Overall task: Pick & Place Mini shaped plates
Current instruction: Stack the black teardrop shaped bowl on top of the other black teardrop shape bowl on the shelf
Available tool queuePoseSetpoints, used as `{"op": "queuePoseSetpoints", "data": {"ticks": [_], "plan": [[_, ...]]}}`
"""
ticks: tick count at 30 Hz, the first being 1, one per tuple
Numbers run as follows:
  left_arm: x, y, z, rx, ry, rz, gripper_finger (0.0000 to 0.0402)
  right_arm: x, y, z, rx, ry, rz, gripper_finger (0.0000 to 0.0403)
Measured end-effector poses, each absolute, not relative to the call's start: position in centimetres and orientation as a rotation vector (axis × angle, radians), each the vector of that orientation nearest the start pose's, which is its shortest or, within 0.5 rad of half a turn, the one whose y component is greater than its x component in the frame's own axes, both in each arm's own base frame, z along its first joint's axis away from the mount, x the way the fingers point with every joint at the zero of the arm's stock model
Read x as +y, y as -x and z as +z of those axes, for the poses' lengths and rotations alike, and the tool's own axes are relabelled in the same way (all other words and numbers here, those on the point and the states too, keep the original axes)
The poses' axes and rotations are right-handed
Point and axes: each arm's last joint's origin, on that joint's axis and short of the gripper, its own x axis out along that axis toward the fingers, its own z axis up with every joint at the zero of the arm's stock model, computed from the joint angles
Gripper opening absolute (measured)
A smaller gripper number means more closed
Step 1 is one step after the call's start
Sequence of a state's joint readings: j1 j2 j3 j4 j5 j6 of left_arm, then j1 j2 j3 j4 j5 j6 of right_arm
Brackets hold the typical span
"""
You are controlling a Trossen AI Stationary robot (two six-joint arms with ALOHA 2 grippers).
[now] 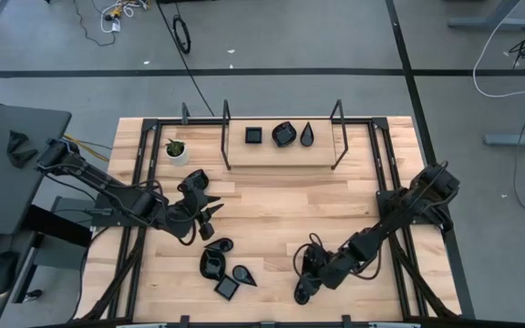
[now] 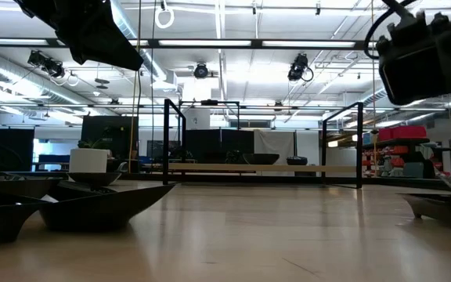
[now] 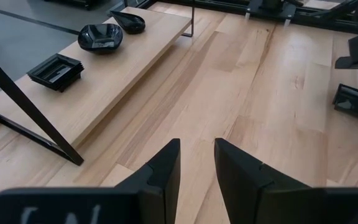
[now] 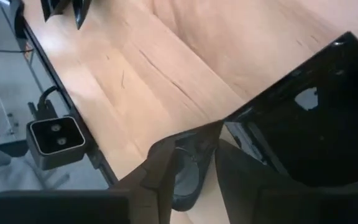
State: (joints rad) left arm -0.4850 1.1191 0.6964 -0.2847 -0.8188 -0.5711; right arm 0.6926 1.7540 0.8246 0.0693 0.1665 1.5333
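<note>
While my right gripper (image 1: pixel 304 290) is closing its fingers on a plate's (image 4: pixel 188 177) rim at the near edge, a square plate (image 4: pixel 309 124) is lying just beside it. My left gripper (image 3: pixel 196 165) is hovering empty, fingers slightly apart. Three plates (image 1: pixel 283 135) are sitting in a row along the far shelf (image 1: pixel 281 150).

No lettering, label, brand mark or number is legible anywhere in these views. A few pale strokes on the dark body at the edge of the left wrist view are cut off by the frame and cannot be read as characters.
</note>
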Motion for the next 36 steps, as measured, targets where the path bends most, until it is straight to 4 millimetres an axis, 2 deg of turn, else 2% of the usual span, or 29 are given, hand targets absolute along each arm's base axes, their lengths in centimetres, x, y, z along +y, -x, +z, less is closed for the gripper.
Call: {"op": "queuePoseSetpoints", "data": {"ticks": [11,26,32,36], "plan": [[-8.4,-20.4,23.8,0.449,0.119,0.462,0.0106,21.6,-24.3,13.4,1.009,-1.045,-0.125,0.0098],[-8.4,-20.4,23.8,0.45,0.119,0.462,0.0106,21.7,-24.1,13.2,0.967,-0.859,-0.073,0.0098],[-8.4,-20.4,23.8,0.45,0.119,0.462,0.0106,21.9,-24.3,12.1,0.976,-0.815,-0.059,0.0099],[-8.4,-20.4,23.8,0.45,0.119,0.462,0.0106,22.0,-24.4,11.4,0.986,-0.807,-0.069,0.0114]]}}
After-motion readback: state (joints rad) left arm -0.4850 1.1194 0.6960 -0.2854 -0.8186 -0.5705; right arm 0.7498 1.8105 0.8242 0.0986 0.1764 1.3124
